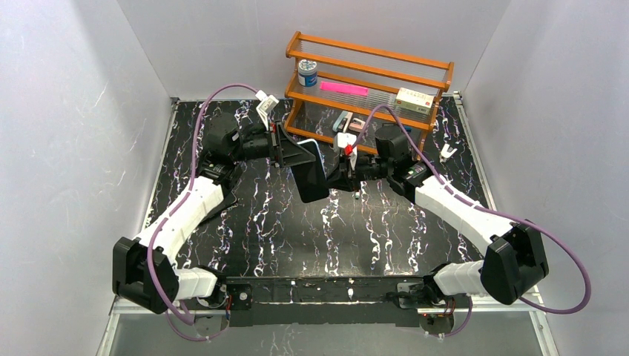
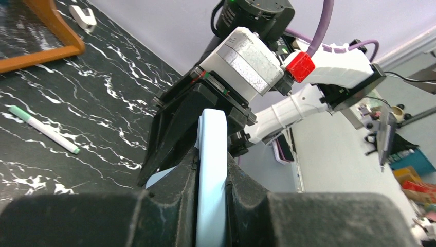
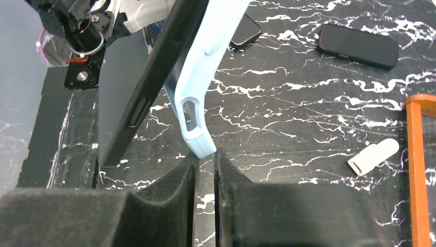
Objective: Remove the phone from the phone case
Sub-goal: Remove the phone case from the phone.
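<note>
Overhead, both arms reach forward from their bases and bend inward, so that the left gripper [image 1: 305,153] and the right gripper [image 1: 333,178] meet nose to nose above the middle of the black marbled table [image 1: 297,245], just in front of the orange rack [image 1: 371,55]. The dark phone [image 1: 311,184] hangs in the air between them, tilted, clear of the table. From the left wrist, that gripper's fingers [image 2: 169,206] are clamped tight on the edge of the pale blue phone case [image 2: 212,154], which runs straight ahead into the right gripper's black fingers, one on each side of it. A green-capped pen [image 2: 43,129] lies on the table below. From the right wrist, the jaws are drawn in to a narrow slit and nip the lower corner of the case. The phone's bottom end stands peeled away from the case, a wedge of gap between them, while higher up the two lie together.
</note>
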